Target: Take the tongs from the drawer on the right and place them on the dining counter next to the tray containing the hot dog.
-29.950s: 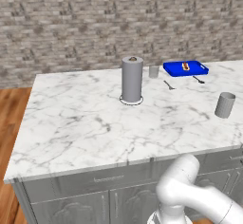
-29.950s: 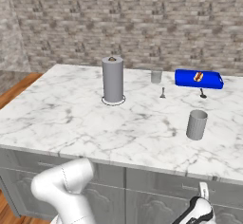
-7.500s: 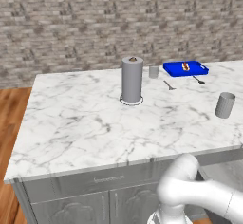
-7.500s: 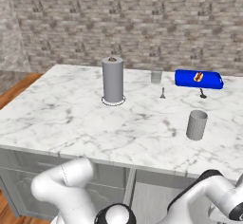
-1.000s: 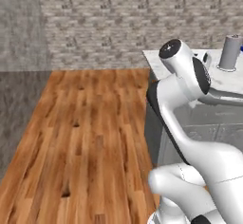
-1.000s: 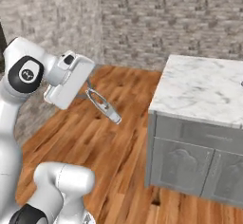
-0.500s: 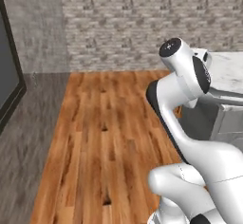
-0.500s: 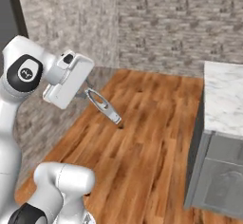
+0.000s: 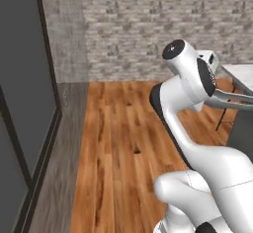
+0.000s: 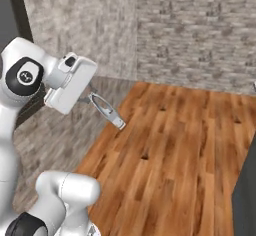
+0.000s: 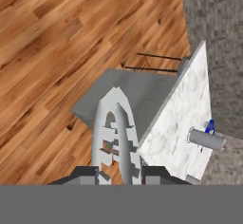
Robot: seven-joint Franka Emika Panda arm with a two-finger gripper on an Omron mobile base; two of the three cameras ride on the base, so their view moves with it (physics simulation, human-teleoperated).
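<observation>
My gripper (image 11: 118, 172) is shut on the silver tongs (image 11: 116, 132), which stick out straight ahead of the fingers. In the right base view the tongs (image 10: 107, 109) slant down over the wooden floor from the white hand, held well above it. From the left base they (image 9: 233, 98) point right, toward the dining counter (image 9: 243, 72), whose corner sits at the picture's edge. In the hand view the white marble dining counter (image 11: 180, 118) lies to the right of the tongs, with a sliver of the blue tray (image 11: 210, 125) at its far end. The hot dog and the drawer are out of view.
A grey cylinder (image 11: 206, 140) stands on the marble near the tray. Thin black stool legs (image 11: 154, 62) stand by the counter's grey side (image 11: 137, 92). Wooden floor (image 10: 170, 140) spreads ahead, closed in by brick walls (image 9: 148, 24) and a dark panel (image 9: 22, 103) at left.
Both base views have swung, so the counter has slid off to the right and a dark panel has come in at left. The tongs stay in my shut gripper.
</observation>
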